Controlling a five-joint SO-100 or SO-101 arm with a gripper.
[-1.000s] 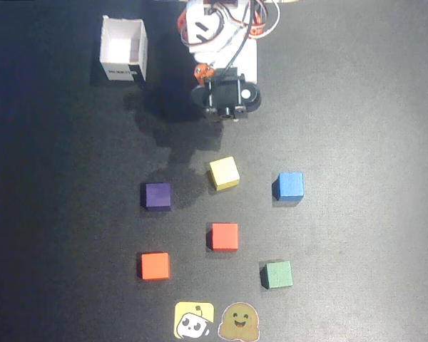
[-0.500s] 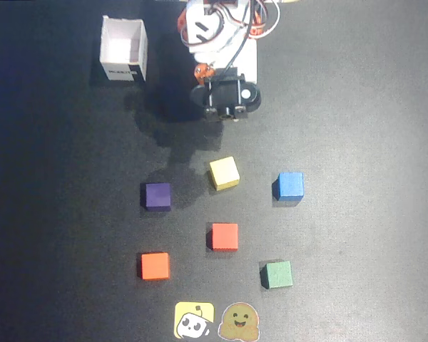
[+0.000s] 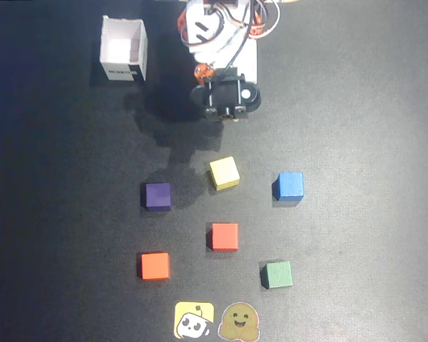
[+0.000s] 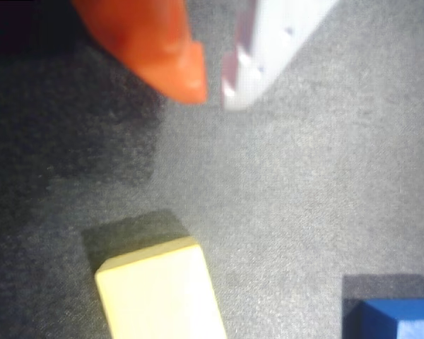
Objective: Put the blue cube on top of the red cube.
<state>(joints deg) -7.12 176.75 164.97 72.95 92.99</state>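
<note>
Gripper [image 4: 213, 90], orange and white fingertips nearly together and empty, hangs over bare dark mat; small matte blue cube [image 4: 399, 319] lies ahead and right, untouched, in wrist view.

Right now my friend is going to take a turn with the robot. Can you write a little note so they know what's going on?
Gripper: the fingers, one orange and one white, are nearly together with nothing between them, up over the bare mat near the arm's base.
Blue cube: flat on the mat, right of the yellow cube in the overhead view, not touched.
Red cube: on the mat below the yellow cube, nothing on top. Don't mix it up with the more orange cube further left.
Done: nothing yet.
Left: grab the blue cube, lift it and set it on the red cube.
</note>
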